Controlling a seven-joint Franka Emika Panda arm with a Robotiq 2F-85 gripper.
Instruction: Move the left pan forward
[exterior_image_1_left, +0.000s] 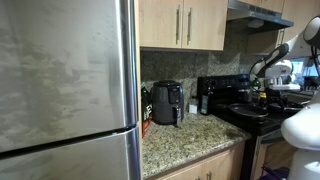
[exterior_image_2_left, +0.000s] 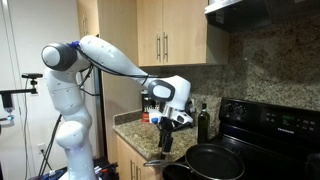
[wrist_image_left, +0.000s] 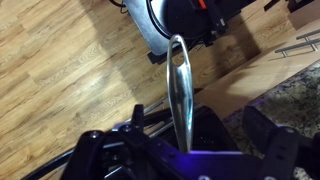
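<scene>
Inspection finding: the task is in its early stage, not yet at the point of taking hold, and no forward displacement can be credited yet. In an exterior view the left pan (exterior_image_2_left: 177, 171) sits low at the near corner of the stove (exterior_image_2_left: 275, 120), just beside the wider pan (exterior_image_2_left: 215, 160), and it appears to rest on the cooktop rather than hang in the air. The gripper (exterior_image_2_left: 166, 142) is positioned directly above that corner, fingers pointing down, close to the pan's handle end. The wrist view shows a slim, shiny handle (wrist_image_left: 180, 85) running straight up the middle in line with the gap between the two fingers, with wooden floor (wrist_image_left: 60, 70) behind it, so the handle overhangs the stove's edge. Jaw condition: the fingers are open and not pressed onto the handle, but whether they are already astride it or still above it cannot be told from these views. That the handle belongs to the left pan and not its neighbour is likely, though not confirmed. Judged still under way: the approach to the handle. Judged outstanding: a confirmed grip, the forward move of the pan clear of the wider pan, set-down, release and withdrawal.
</scene>
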